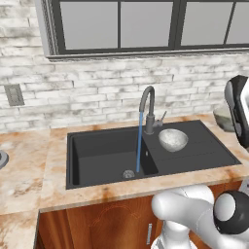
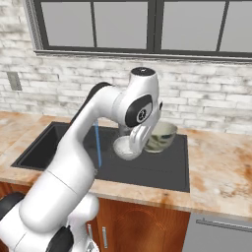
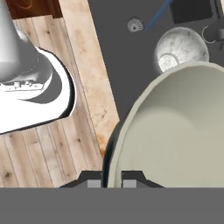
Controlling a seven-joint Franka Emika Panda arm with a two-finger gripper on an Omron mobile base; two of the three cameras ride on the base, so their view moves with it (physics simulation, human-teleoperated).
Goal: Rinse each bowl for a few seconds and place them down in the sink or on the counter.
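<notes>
jaws: my gripper (image 3: 113, 180) is closed on the near rim of a pale bowl (image 3: 175, 131), held up over the sink (image 1: 204, 151)
tap stream (image 1: 139, 141): runs to the left of my bowl
speckled bowl (image 1: 172, 139): rests on the flat section between
next: I judge a leftward carry

- Pale bowl (image 3: 183, 131) takes up the 3–6 o'clock area, plain whitish inside, rim curving from 6 up to 2 o'clock.
- Gripper (image 3: 113, 179) at 6 o'clock; both finger tips close together, clamped on that bowl's rim.
- Second bowl (image 3: 181, 47), speckled grey inside, at 1 o'clock on the black sink (image 3: 113, 57).
- Drain (image 3: 135, 24) at 12 o'clock, blue water stream (image 3: 157, 14) beside it.
- Marbled counter (image 3: 89, 78) strip runs 12 to 7 o'clock; wood floor (image 3: 48, 153) at 8 o'clock.
</notes>
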